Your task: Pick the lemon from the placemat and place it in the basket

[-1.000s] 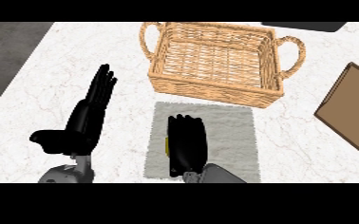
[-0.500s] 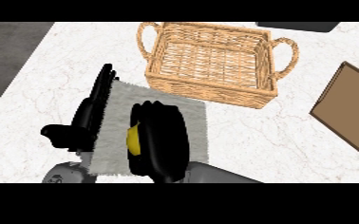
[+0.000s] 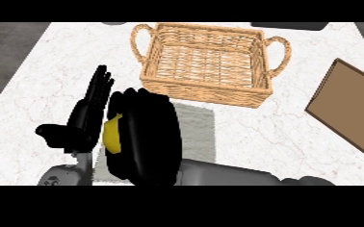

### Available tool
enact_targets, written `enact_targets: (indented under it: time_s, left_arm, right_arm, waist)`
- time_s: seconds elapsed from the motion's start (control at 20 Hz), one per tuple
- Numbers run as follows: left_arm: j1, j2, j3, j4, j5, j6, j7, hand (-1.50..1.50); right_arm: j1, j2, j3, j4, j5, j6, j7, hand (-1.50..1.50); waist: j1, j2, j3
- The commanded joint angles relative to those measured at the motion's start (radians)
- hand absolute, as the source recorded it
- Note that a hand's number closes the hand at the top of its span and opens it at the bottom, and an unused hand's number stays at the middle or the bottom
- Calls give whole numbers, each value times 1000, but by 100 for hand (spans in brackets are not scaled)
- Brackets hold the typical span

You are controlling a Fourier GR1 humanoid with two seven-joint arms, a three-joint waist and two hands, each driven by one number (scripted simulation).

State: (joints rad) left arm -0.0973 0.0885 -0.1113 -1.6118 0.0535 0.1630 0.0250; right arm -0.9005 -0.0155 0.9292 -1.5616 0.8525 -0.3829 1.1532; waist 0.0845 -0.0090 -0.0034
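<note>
The small yellow lemon (image 3: 112,133) shows only as a sliver at about 8 o'clock in the head view, tucked against the left edge of the black right hand (image 3: 146,134). That hand's fingers are curled round the lemon and hide most of it. Hand and fruit sit over the left part of the grey rectangular cloth placemat (image 3: 198,132); whether the lemon is lifted or touching the cloth cannot be told. The lemon is likely light and stiff, with a waxy, rounded skin that could roll or slip out sideways. It is not fragile, so the best hold is probably across its widest middle, with fingers on one side and the thumb opposite, rather than on the tapered ends. The black left hand (image 3: 89,108) rests open at 9 o'clock, fingers straight and pointing up the view, just beside the right hand and holding nothing. The target, a tan woven wicker basket (image 3: 206,87) with two loop handles, stands at 12 o'clock on the white marble counter (image 3: 270,125), its near wall just beyond the placemat's far edge, and nothing shows inside it. By count there is one lemon, one placemat, one basket, two hands, and one flat brown board (image 3: 343,107) at 3 o'clock, partly cut off by the view's edge.
</note>
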Motion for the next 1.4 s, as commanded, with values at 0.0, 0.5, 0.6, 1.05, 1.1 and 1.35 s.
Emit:
enact_targets:
  time_s: [0.0,0.5,0.6,1.05,1.1,1.35]
  left_arm:
    - [15,10,26,-2,16,-2,-2,0]
    - [44,30,50,-30,25,-9,-3,0]
    - [40,25,45,-20,30,-19,-3,0]
    - [95,21,42,-68,9,0,-11,0]
    - [53,20,44,-71,14,0,14,0]
    - [113,18,53,-67,23,-12,-22,0]
  right_arm:
    - [-103,15,-56,14,-28,2,275,150]
    - [-216,15,-120,161,-4,118,315,150]
    - [-172,15,-52,153,17,45,334,150]
    - [-96,15,-203,220,54,82,171,150]
    - [-77,15,-155,193,71,78,219,150]
    - [-49,15,-245,254,56,139,101,150]
  waist:
    - [-17,-5,-1]
    - [-58,1,2]
    - [-57,1,1]
    - [-81,6,3]
    - [-83,4,3]
    - [-78,7,3]
